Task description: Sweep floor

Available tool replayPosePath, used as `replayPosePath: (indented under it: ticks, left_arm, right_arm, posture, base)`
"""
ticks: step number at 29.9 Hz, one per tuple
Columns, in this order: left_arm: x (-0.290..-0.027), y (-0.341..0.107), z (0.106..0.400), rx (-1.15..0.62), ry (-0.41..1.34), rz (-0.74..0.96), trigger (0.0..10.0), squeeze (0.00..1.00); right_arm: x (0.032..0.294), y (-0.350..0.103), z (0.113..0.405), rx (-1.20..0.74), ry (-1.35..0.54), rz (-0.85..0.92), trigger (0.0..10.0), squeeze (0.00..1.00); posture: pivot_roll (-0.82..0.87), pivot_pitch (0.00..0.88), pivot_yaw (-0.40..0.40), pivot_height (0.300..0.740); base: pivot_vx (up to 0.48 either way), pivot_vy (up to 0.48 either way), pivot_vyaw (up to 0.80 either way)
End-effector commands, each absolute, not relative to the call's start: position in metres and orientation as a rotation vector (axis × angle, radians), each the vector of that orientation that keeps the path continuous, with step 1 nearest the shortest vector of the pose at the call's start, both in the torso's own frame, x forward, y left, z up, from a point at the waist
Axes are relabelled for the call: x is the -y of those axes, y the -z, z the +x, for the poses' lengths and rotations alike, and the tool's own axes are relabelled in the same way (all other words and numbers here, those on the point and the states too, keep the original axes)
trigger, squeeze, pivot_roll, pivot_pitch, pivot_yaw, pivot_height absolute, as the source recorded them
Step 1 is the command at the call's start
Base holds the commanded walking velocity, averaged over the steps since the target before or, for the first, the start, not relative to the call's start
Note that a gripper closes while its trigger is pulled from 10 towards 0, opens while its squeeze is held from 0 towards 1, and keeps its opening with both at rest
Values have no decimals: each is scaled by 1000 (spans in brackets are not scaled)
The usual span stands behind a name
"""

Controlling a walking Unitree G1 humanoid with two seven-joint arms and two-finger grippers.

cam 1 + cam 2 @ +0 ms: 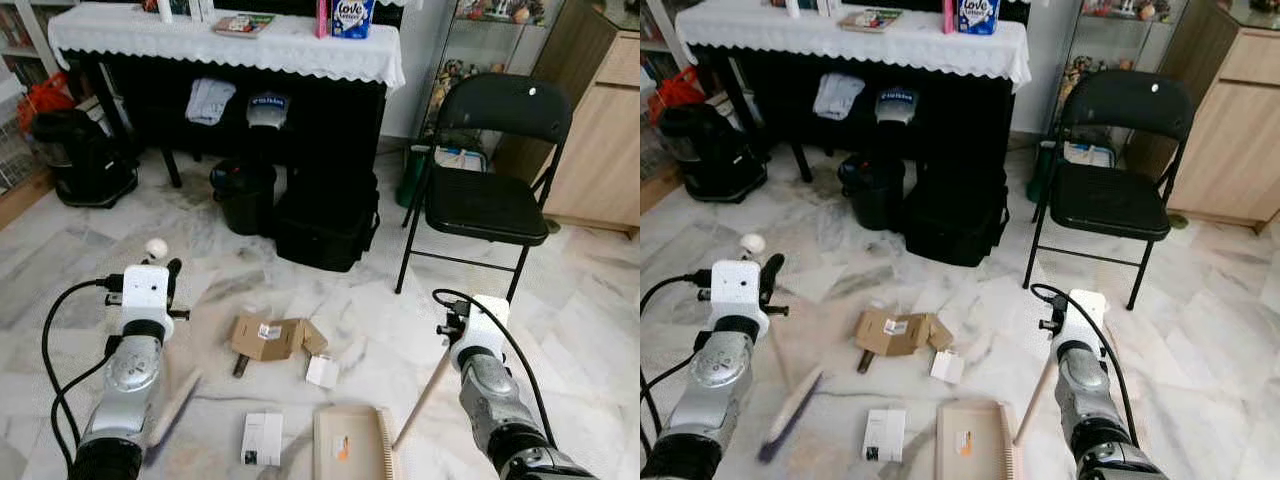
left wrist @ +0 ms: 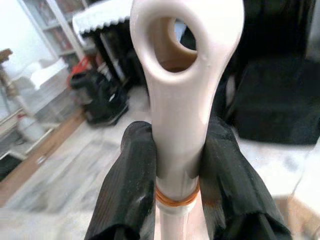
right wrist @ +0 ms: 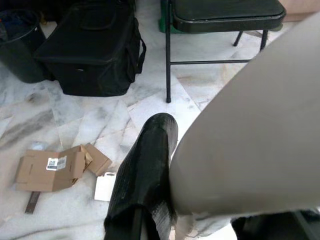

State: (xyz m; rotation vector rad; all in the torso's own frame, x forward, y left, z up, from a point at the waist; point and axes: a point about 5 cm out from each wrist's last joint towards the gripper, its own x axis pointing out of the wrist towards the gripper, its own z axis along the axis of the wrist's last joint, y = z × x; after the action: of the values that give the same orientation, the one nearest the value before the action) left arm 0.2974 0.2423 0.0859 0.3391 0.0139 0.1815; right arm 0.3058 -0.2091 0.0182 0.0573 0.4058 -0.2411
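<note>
The left tool [image 2: 175, 185] is gripping the cream handle of a brush [image 1: 790, 412], its two black fingers [image 2: 132, 190] pressed against either side just below the handle's hanging hole. The brush is slanting down beside the left arm, with its dark bristles resting on the marble floor [image 1: 580, 300].

The right tool [image 3: 170, 200] is holding the pale handle of a dustpan [image 1: 350, 442]; one black finger [image 3: 145, 175] is lying tight along the handle, and the other finger is hidden behind it. The dustpan is sitting flat on the floor between the two arms, its handle angling up to the right tool.

Litter is lying on the floor ahead of the dustpan: a flattened cardboard box [image 1: 268, 338] with a label, a small white card [image 1: 322, 371] just beside it, and a white booklet [image 1: 262, 438] next to the dustpan's left edge. The small white knob at the left tool is the top end of the brush handle.

Beyond the litter, a black bag [image 1: 325, 222] and a black bin [image 1: 243, 196] are standing side by side in front of a surface draped with a white cloth [image 1: 220, 45]. A black folding chair [image 1: 490, 190] is standing to the right.
</note>
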Motion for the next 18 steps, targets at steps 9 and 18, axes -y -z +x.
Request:
replayPosePath:
  ticks: [9,18]
  left_arm:
    - [-254,-67,287,-137,-190,336,10000,0]
    - [-244,-58,285,-170,-143,167,10000,0]
  right_arm:
    - [213,-23,310,-389,265,51,10000,0]
    - [214,-28,315,-393,272,35,10000,0]
  posture:
    - [116,0,-26,740]
    - [116,0,-37,740]
  base:
    - [0,0,0]
    - [0,0,0]
